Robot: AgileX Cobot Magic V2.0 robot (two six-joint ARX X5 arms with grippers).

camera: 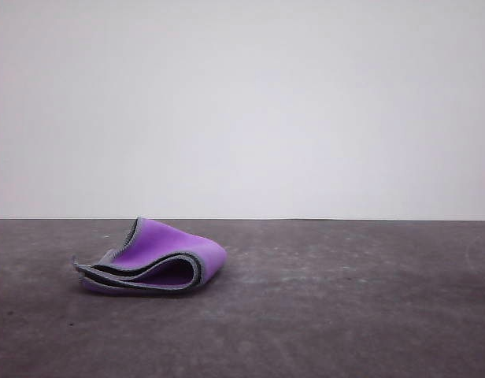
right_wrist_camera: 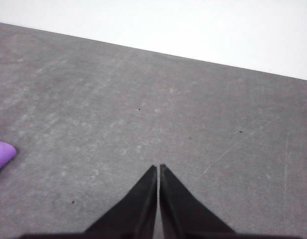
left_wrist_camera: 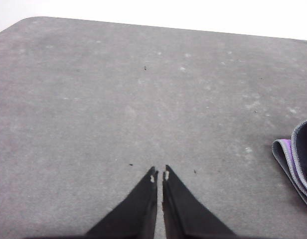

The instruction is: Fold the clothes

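Lab-type test setup: bare grey tabletop, plain white backdrop.

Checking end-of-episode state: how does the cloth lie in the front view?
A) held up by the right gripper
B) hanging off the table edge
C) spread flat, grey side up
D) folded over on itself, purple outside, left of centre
D: the cloth lies doubled over on the table, purple outermost, layered grey edges showing at its open side; both grippers are shut on nothing.
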